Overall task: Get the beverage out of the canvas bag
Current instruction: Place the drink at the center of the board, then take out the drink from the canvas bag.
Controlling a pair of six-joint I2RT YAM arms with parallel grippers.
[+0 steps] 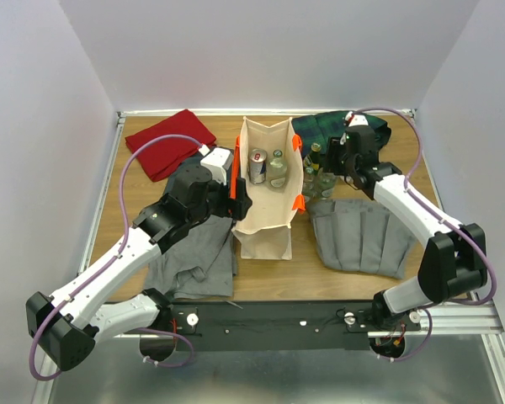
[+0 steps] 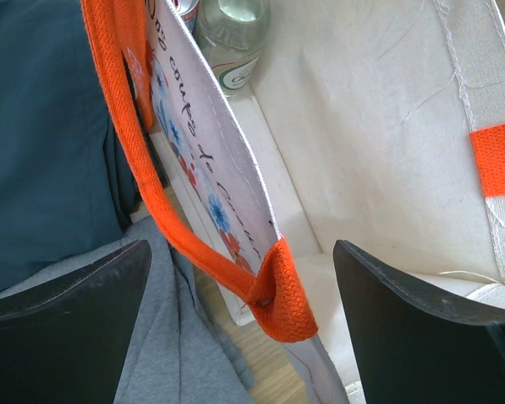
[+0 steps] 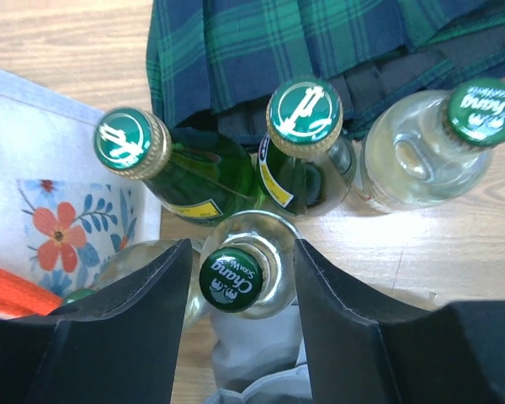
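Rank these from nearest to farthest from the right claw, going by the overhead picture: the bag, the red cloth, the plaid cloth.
From the right gripper:
1. Plaid cloth, just behind it at the table's back.
2. Bag, to its left at mid-table.
3. Red cloth, far left, beyond the bag.
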